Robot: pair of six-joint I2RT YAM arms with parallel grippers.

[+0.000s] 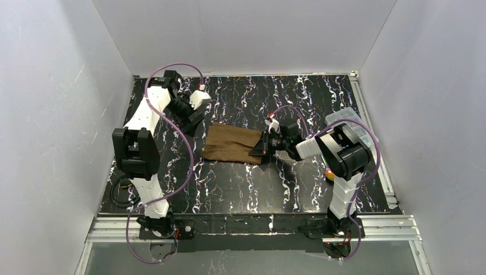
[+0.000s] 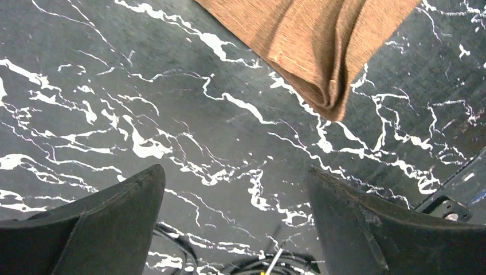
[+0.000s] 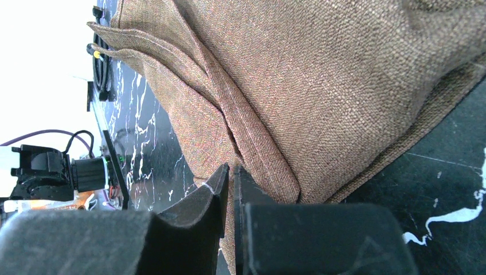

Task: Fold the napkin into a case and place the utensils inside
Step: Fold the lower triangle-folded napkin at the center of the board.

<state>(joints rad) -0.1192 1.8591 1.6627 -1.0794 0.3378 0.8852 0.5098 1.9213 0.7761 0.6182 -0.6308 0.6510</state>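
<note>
My left pincer (image 2: pixel 234 172) stands wide open and empty above the bare desk (image 2: pixel 86 69), touching nothing. A folded corner of the napkin (image 1: pixel 232 144) lies just beyond its fingertips, toward the right.

The napkin sits near the middle of the desk, between my two arms. It is doubled over into a wide, layered brown band, not yet the narrow case. It looks like a coarse woven cloth: light, limp and quick to sag or slide out of its fold, though rough enough not to slip from my pads. I judge the stitched hems and the doubled corners the best places to take hold, since there one pinch catches all the layers together.

My right pincer (image 3: pixel 230 175) is nearly closed at the napkin's right end. Only a sliver of gap shows between the jaws, and a thin layered edge of the cloth is nipped in it.

Further right, a clear plastic box (image 1: pixel 347 121) rests at the desk's edge. I cannot make out the utensils from here.
</note>
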